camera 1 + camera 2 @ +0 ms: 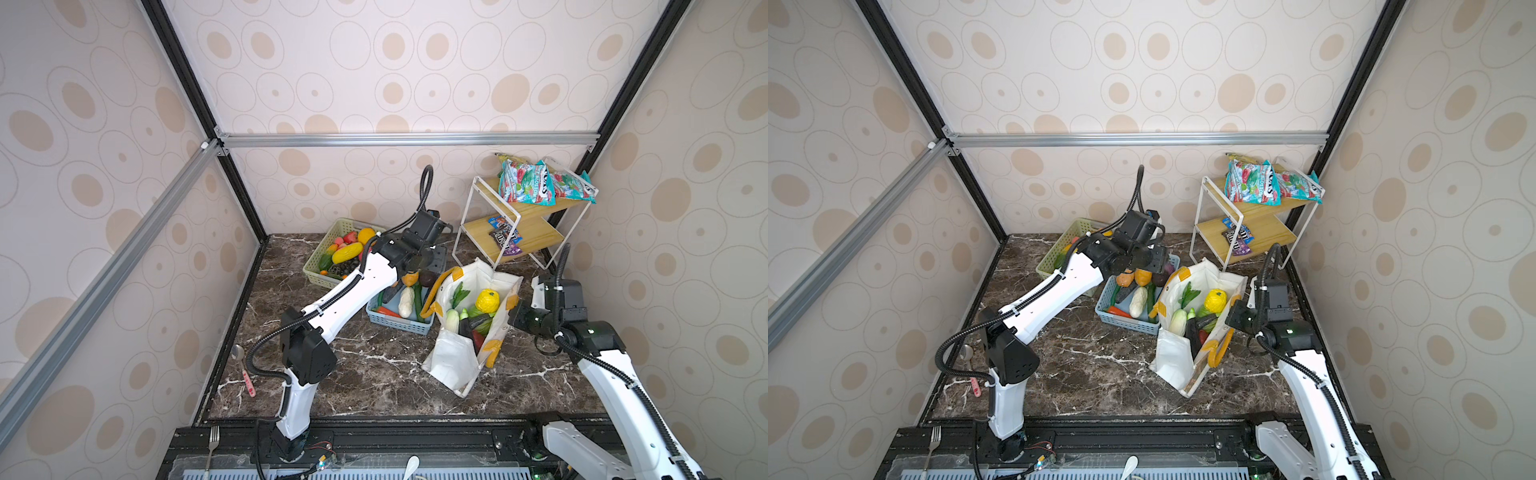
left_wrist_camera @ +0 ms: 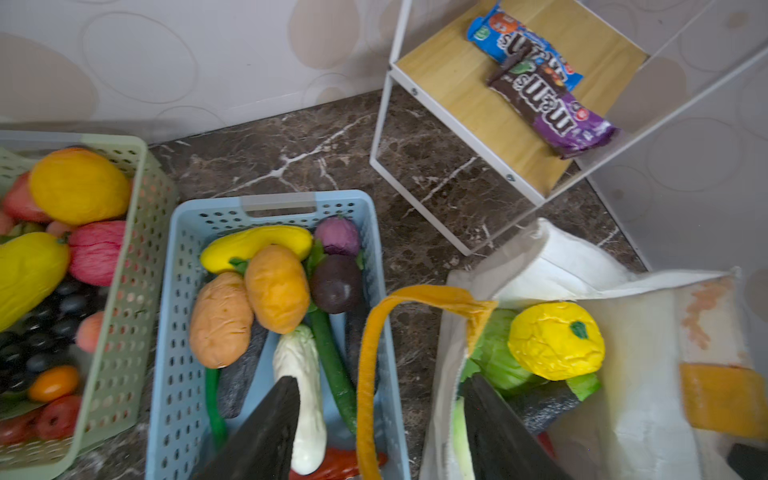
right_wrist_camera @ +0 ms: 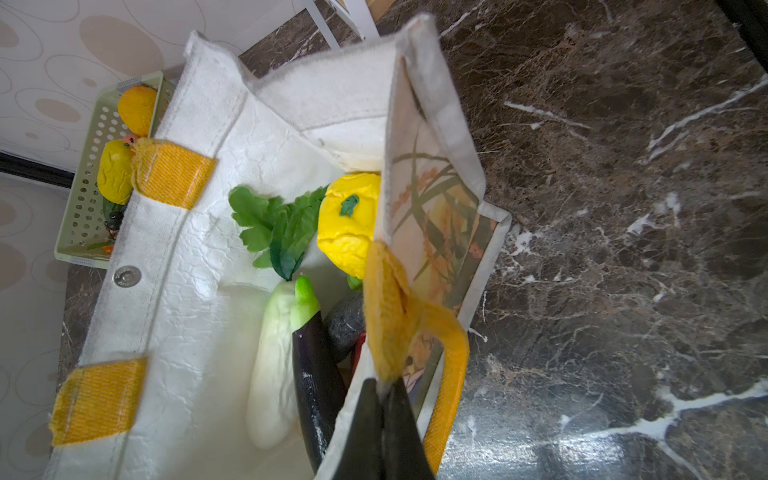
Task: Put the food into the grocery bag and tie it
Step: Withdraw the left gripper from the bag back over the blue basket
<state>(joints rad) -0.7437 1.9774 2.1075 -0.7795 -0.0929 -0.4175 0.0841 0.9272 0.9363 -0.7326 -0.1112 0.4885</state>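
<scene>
Left end effector (image 2: 380,382) apart, empty over blue basket (image 2: 174,332) | right end effector (image 3: 384,388) clamped on grocery bag (image 3: 199,249) rim | advice: take topmost orange food piece (image 2: 276,286) crosswise

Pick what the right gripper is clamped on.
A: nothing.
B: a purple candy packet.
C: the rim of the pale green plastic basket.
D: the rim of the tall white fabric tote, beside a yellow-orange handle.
D: in the right wrist view the right gripper has its jaws shut on the rim of the white fabric tote, right beside a yellow-orange loop handle.
</scene>
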